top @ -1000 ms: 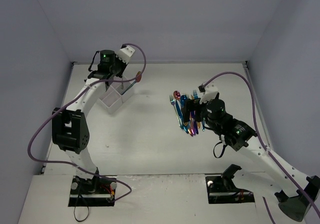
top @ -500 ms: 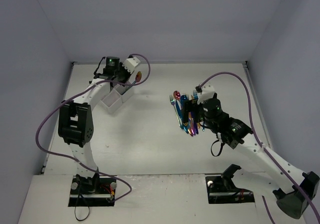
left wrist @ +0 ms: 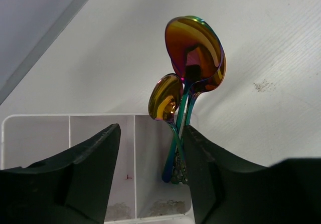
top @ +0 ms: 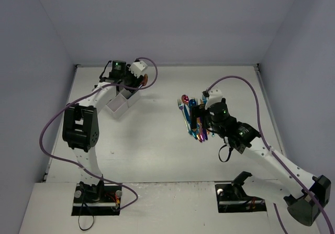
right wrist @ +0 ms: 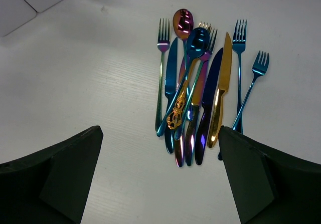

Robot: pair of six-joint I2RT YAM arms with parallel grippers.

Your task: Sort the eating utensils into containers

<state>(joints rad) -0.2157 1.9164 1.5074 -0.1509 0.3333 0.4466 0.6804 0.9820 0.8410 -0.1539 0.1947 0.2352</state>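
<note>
The containers (top: 120,103), a white divided box (left wrist: 70,117), stand at the table's back left. Three iridescent gold-purple spoons (left wrist: 194,53) stand upright in its right-hand compartment, handles down. A smaller one (left wrist: 164,97) leans against the larger. My left gripper (left wrist: 151,134) is open above the box, with the spoon handles right beside its right finger (left wrist: 210,174) and not clamped. The other eating utensils (right wrist: 195,93) lie in a tight pile mid-table (top: 194,118): forks, knives and spoons. My right gripper (right wrist: 160,134) hovers wide open over the pile's handle ends, holding nothing.
Grey walls close in the table at the back and on both sides. The left arm's purple cable (top: 149,66) loops above the box. The box's left compartments (left wrist: 35,139) show nothing in them.
My left gripper has opened from shut, letting go of the spoon that now stands in the box. Its wrist has shifted slightly right. The right arm has edged a little toward the pile.
</note>
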